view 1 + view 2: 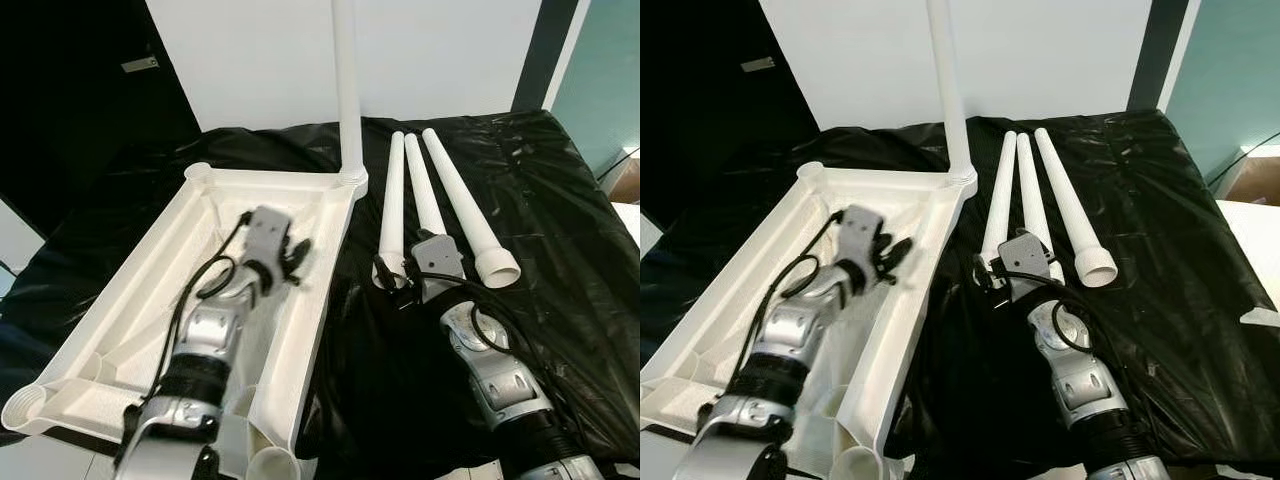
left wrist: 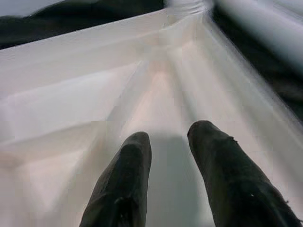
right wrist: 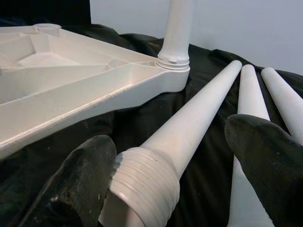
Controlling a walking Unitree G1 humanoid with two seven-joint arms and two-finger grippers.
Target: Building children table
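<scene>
Upturned white tabletop point(image 1: 120, 340): one leg point(image 1: 347, 90) upright in its far corner socket. Left gripper point(image 1: 295, 257) inside it, jaws slightly apart, empty. Right gripper point(image 3: 170, 175): jaws apart, straddling nearest loose leg's point(image 3: 189, 127) threaded end.

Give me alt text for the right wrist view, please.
The right gripper, jaws open, straddles the threaded end of a loose white table leg lying on black sheeting. Two more legs lie beside it; behind, the upturned tabletop has one upright leg in its corner.
</scene>
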